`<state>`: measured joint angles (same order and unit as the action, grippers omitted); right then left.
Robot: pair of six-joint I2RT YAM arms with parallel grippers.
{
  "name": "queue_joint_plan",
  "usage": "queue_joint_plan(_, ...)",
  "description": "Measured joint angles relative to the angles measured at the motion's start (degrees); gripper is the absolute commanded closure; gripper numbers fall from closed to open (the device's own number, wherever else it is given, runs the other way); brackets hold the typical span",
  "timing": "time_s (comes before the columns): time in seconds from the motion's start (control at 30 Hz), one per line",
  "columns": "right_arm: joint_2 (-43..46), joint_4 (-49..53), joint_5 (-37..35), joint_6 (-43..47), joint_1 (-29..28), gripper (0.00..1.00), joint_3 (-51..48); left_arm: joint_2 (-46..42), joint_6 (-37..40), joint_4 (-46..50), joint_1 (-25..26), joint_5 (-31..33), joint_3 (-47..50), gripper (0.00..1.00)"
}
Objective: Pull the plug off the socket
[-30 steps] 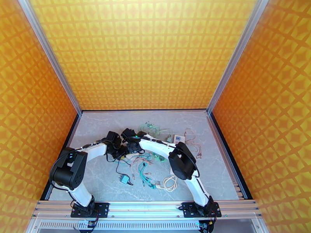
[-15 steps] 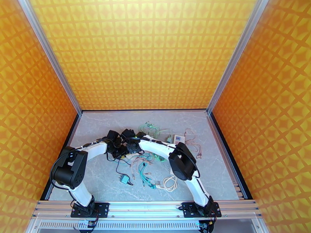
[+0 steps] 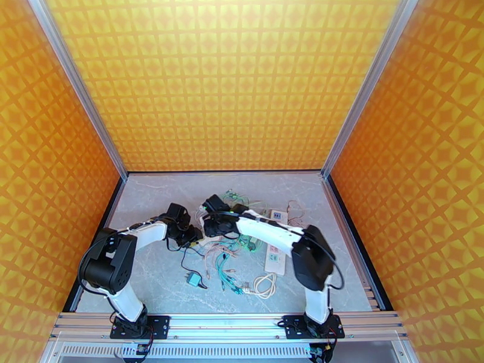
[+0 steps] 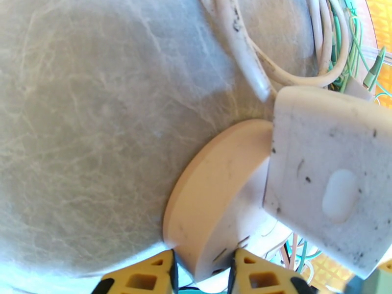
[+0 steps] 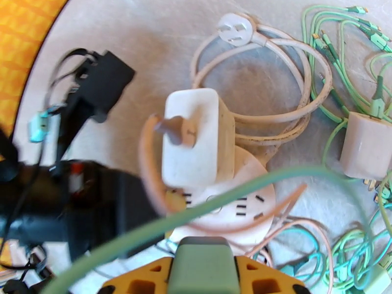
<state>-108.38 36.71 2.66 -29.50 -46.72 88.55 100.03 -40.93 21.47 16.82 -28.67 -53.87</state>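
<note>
A round white socket lies on the marble table, and my left gripper is shut on its rim between yellow fingertips. A white square plug sits in the socket's face, seen from above in the right wrist view as the plug on the socket, a pinkish cable leaving its top. My right gripper hovers just above the socket, shut on a grey-green plug trailing a green cable. In the top view the left gripper and right gripper meet mid-table.
Around the socket lie a white three-pin plug with looped cord, a white charger block and tangled green cables. A white power strip and a teal adapter lie nearer the front.
The right arm swung its elbow to the right, uncovering the power strip, and its gripper shifted slightly right and back. The left arm has stayed at the socket.
</note>
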Motion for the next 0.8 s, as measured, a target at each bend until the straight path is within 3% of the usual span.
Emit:
queue_joint_plan(0.13, 2.32, -2.58, 1.79, -0.02, 0.85, 0.84, -2.21, -0.81, 0.09, 0.26, -1.84, -0.04, 0.37, 0.77)
queue_joint_plan(0.4, 7.43, -8.76, 7.13, -2.43, 4.42, 0.81, -7.5, -2.84, 1.99, 2.78, -10.16, 1.11, 1.4, 0.77)
queue_joint_plan(0.8, 11.26, -14.53, 10.23, -6.1, 10.82, 0.8, -11.32, -4.74, 3.85, 6.51, -15.1, 3.98, 1.42, 0.77)
